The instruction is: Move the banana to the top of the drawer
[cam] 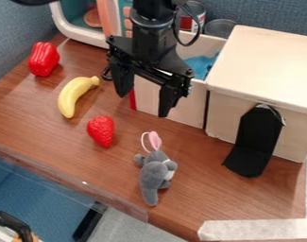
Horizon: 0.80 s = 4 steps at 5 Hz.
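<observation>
Left on the wood counter (pixel 200 189): banana (pixel 72 96), with red pepper (pixel 44 59) behind, strawberry (pixel 101 131) in front, grey plush (pixel 156 175) farther right. Gripper (pixel 143 104) hangs between banana and drawer unit (pixel 263 66), fingers apart, nothing held. Open compartment (pixel 174 99) with blue item (pixel 200 65) also in between. Black stand (pixel 253 142) at unit's front. Banana's yellow, curved, smooth, narrow stem end toward the back.

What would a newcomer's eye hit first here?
Probably the black gripper, hanging at upper center with its fingers spread. Then the yellow banana at left, between the red pepper and the strawberry. The gray plush animal lies lower center.
</observation>
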{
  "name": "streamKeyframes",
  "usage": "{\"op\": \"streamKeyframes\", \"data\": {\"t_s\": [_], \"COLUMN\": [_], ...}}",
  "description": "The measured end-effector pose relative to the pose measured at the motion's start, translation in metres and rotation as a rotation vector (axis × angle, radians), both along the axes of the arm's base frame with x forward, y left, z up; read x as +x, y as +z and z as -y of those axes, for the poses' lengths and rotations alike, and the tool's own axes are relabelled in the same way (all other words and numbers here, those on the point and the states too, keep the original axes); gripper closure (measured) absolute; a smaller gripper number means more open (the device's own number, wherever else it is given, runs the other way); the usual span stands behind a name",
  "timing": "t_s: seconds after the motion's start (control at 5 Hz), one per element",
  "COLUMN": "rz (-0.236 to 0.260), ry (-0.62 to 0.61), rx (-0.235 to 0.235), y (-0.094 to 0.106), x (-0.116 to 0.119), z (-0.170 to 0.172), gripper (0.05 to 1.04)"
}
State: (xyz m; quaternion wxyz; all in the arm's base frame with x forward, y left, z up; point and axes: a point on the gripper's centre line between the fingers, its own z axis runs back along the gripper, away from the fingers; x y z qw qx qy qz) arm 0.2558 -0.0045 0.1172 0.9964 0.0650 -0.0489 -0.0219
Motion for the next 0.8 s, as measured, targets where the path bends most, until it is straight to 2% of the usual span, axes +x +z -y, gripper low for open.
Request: {"op": "streamKeyframes", "data": {"t_s": [0.2, 0.4, 0.6, 0.8], "rz": [-0.024, -0.055, -0.041, -0.032], "ry": [0.002, 0.15, 0.234, 0.332], "rx": [-0.002, -0.013, 0.001, 0.007], "y": [-0.006, -0.014, -0.021, -0.043], "x": [-0.001, 0.007, 0.013, 0.009], "z": [0.0, -0.052, -0.098, -0.149], "gripper": [0.083, 0.083, 0.083, 0.083]}}
